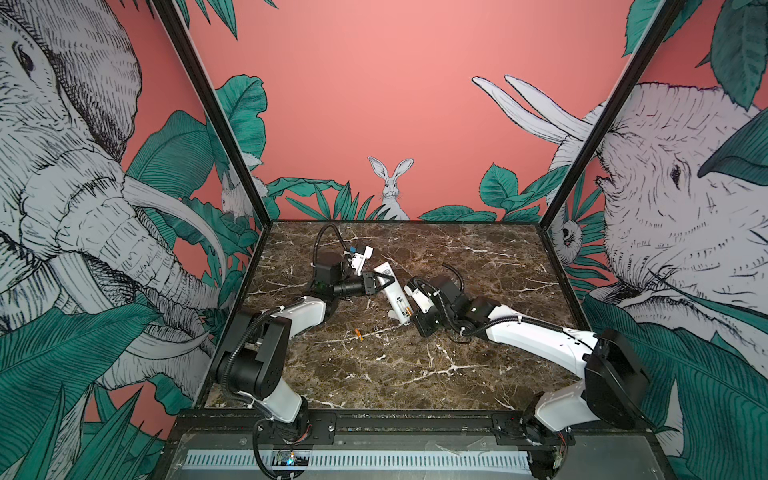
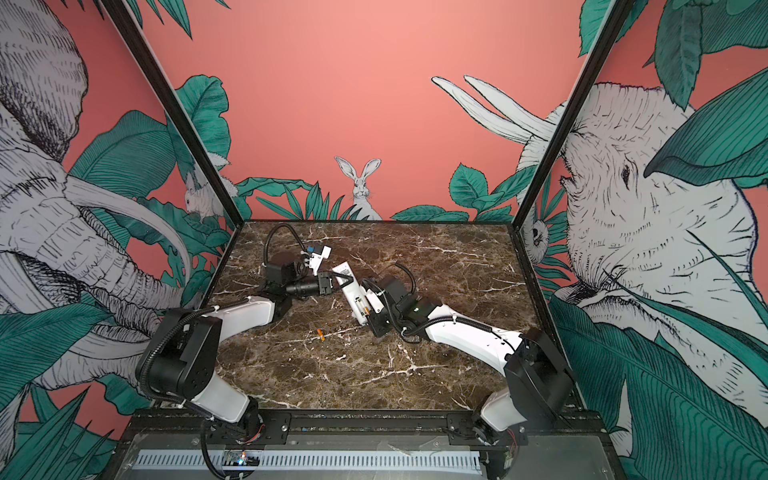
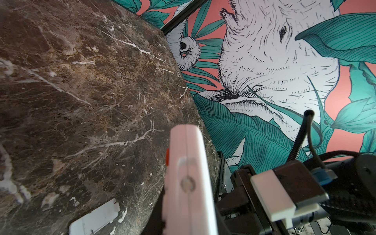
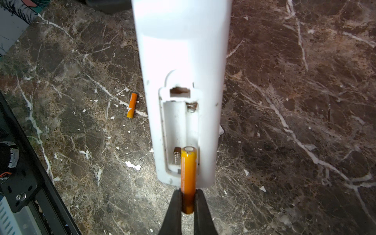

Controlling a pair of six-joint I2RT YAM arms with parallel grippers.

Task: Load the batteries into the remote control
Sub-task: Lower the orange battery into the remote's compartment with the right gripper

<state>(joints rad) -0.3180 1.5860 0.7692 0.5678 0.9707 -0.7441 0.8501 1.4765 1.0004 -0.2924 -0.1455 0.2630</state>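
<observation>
Right claw (image 4: 188,201) pinching a slim orange cylindrical battery (image 4: 188,166), I line it up with the open bay (image 4: 179,126) of the long white plastic remote (image 4: 181,50) my left claw (image 1: 382,284) clamps steady.

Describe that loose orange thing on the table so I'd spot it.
Find the brown marble tabletop, then the white remote control between the two arms. Just nearer the camera lies the loose battery: a tiny orange cylinder, untouched, unlike its twin pinched in the right pincer.

White link shells (image 1: 536,336), black joint housings (image 1: 266,365), ribbed black conduit (image 1: 317,245) — tapered tool fingers (image 4: 174,213)
</observation>
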